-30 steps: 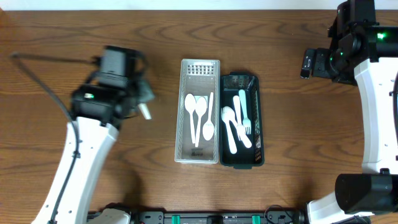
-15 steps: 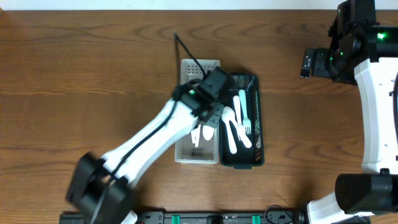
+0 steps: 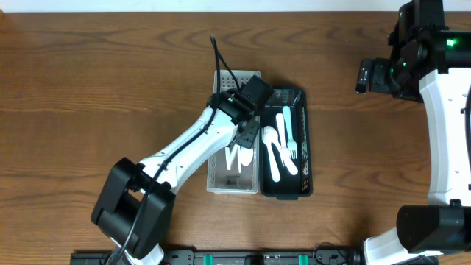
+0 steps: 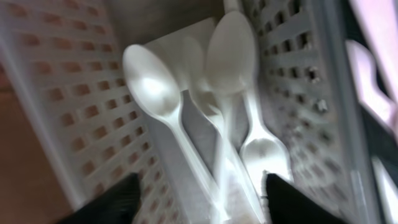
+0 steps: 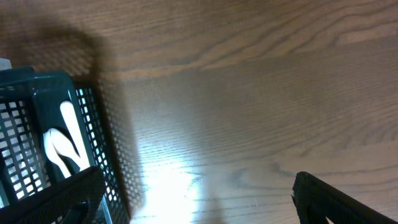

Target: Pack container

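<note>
Container [image 3: 221,182] of white spoons [image 4: 151,85]

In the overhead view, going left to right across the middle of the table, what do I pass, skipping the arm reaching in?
white basket → dark basket → right arm

White arms [image 3: 184,151], black joints [image 3: 131,197] (green lights [image 3: 450,42] glowing).
</note>
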`<state>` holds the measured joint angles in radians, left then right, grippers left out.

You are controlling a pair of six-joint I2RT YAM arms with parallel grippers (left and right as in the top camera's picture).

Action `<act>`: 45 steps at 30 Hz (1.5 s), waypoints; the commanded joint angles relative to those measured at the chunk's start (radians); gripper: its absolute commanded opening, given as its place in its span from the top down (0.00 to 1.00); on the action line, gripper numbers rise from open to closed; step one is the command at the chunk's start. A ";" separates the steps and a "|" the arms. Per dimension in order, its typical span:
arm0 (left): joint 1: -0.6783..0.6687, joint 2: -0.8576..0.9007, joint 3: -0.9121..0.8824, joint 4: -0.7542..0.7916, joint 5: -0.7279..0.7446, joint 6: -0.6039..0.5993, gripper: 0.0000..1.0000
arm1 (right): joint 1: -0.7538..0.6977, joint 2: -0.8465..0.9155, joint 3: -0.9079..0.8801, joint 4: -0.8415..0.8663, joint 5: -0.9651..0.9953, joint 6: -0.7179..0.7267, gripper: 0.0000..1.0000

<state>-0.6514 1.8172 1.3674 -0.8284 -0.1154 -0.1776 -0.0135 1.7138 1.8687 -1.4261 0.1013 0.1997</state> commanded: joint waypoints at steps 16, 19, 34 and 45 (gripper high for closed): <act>0.382 -0.306 0.142 0.237 -0.209 0.054 0.02 | 0.100 0.039 -0.139 0.631 -0.001 0.002 0.01; 0.483 -0.242 0.142 0.372 -0.209 0.054 0.02 | 0.114 0.068 -0.185 0.846 -0.001 0.002 0.01; 0.634 -0.174 0.111 0.322 -0.093 0.162 0.02 | 0.116 0.077 -0.279 0.938 0.000 -0.328 0.01; 0.615 -0.595 -0.370 0.596 -0.049 0.163 0.02 | 0.112 -0.354 -0.836 1.094 0.030 -0.188 0.01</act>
<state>-0.0223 1.3544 1.1038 -0.2722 -0.1856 -0.0254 0.0959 1.4834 1.1286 -0.3382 0.1169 -0.0761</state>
